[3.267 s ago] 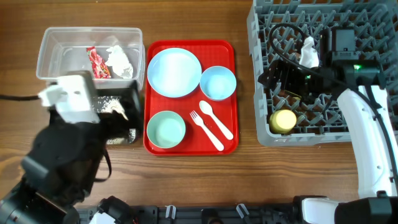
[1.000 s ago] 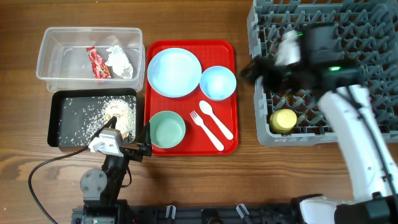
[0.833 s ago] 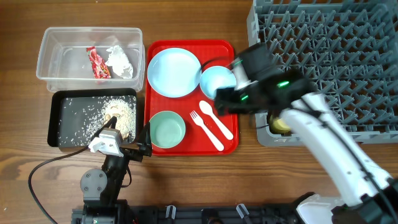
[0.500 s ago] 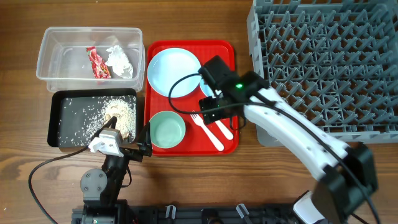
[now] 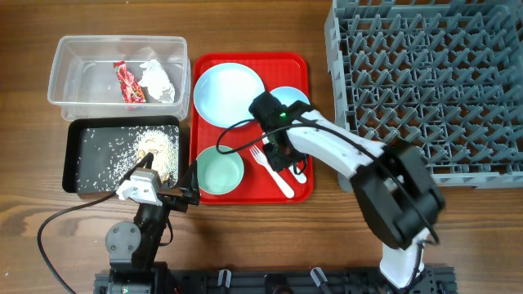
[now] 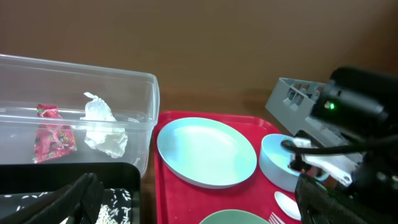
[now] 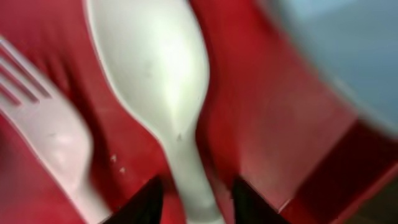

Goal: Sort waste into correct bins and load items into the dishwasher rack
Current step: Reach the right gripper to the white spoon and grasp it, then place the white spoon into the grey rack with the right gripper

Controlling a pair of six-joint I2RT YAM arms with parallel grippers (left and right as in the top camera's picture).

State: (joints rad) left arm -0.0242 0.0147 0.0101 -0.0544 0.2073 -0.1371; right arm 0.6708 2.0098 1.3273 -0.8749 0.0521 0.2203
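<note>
My right gripper (image 5: pixel 282 155) is down on the red serving tray (image 5: pixel 282 65). Its black fingertips (image 7: pixel 143 202) stand on either side of the white spoon's (image 7: pixel 155 74) handle, with a thin red gap on each side. The white fork (image 7: pixel 43 124) lies just left of it and the blue bowl (image 7: pixel 348 50) at upper right. The pale blue plate (image 5: pixel 229 95) and green bowl (image 5: pixel 219 170) also sit on the tray. My left gripper (image 5: pixel 173 170) rests wide open and empty at the table's front. The grey rack (image 5: pixel 425 82) fills the right side.
The clear tub (image 5: pixel 118 65) at back left holds the red wrapper (image 5: pixel 128 82) and white tissue (image 5: pixel 158 79). Below it the black tray (image 5: pixel 82 155) holds rice scraps (image 5: pixel 155 151). My right arm crosses from the rack's front edge to the red tray.
My right arm swung left from the rack and came down over the spoon on the red tray, its jaws narrowing. The left arm has stayed still since a second ago.
</note>
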